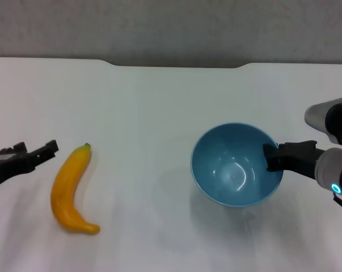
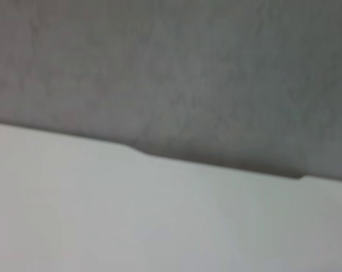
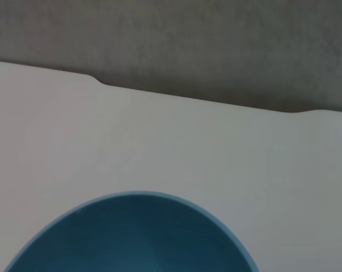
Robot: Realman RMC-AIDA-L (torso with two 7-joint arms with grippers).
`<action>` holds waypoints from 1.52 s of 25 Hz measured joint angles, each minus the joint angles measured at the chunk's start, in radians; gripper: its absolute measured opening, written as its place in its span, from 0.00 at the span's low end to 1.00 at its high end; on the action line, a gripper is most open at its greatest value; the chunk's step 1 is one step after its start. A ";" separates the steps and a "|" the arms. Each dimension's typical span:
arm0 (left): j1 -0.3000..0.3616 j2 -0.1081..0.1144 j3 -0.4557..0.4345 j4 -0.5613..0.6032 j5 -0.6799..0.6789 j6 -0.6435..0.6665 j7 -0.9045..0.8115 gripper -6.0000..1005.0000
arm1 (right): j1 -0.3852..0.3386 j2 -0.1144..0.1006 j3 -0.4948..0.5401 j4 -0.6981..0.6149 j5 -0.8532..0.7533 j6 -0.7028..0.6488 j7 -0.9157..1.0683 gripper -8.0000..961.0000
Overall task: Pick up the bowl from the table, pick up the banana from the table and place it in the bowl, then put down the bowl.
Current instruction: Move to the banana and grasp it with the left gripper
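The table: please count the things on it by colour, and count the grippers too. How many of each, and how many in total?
Blue: 1, the bowl, gripped at its rim by the right gripper
Yellow: 1, the banana, lying on the table
Black grippers: 2, the right gripper and the left gripper, which is beside the banana
Total: 4

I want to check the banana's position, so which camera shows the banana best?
The head view: the whole banana lies on the table, just beside the left gripper, well apart from the bowl. Neither wrist view shows it: the left sees only table and wall, the right the bowl's rim and table.
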 joint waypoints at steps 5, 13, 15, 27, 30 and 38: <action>-0.035 -0.003 0.024 -0.003 0.178 0.049 -0.134 0.87 | -0.003 0.000 0.003 -0.007 -0.001 -0.003 -0.002 0.05; -0.047 -0.003 0.115 -0.011 0.288 0.125 -0.208 0.87 | -0.006 0.000 0.003 -0.007 -0.003 -0.006 -0.002 0.05; -0.046 -0.004 0.146 -0.015 0.315 0.144 -0.229 0.87 | -0.009 0.000 0.003 -0.008 -0.008 -0.007 0.000 0.05; -0.063 -0.004 0.291 0.030 0.394 0.382 -0.295 0.87 | -0.012 0.000 0.005 -0.009 -0.012 -0.010 0.002 0.05; -0.077 -0.004 0.294 0.050 0.389 0.392 -0.299 0.87 | -0.012 0.001 0.005 -0.009 -0.012 -0.010 0.002 0.05; -0.103 -0.003 0.302 0.076 0.389 0.385 -0.311 0.87 | -0.015 0.002 0.005 -0.009 -0.011 -0.002 0.004 0.05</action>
